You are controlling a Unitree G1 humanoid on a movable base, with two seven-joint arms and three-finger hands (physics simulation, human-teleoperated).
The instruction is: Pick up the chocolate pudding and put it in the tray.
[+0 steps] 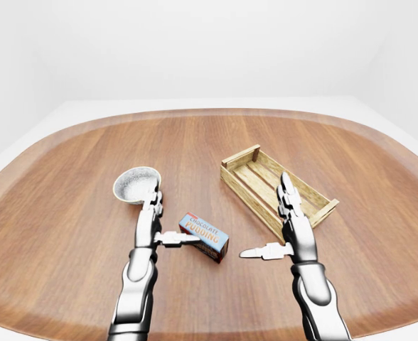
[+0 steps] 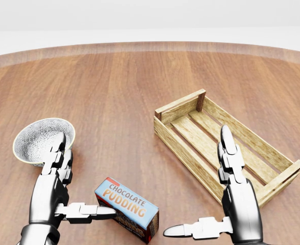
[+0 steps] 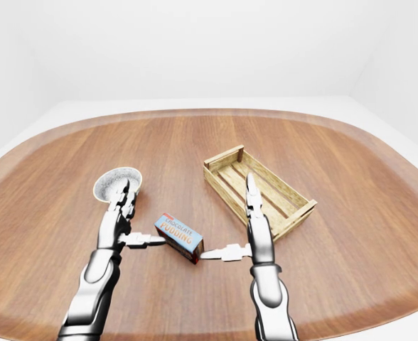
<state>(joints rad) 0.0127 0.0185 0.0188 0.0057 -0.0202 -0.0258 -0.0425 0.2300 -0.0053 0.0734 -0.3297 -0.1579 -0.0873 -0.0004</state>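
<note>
In the left-eye view, the pudding box (image 1: pixel 204 236) is lying on the table (image 1: pixel 67 213) between both hands, left of the tray (image 1: pixel 276 192). In the head view, the left hand (image 2: pixel 55 191) is spreading its fingers, thumb touching the box; the right hand (image 2: pixel 226 204) is also spreading wide, grasping nothing. A bowl (image 2: pixel 40 139) is sitting far left.

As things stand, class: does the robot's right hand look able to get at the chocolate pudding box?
Probably yes. The right hand is open, its thumb pointing toward the chocolate pudding box, with only bare table between them. The left hand sits on the box's other side.
</note>
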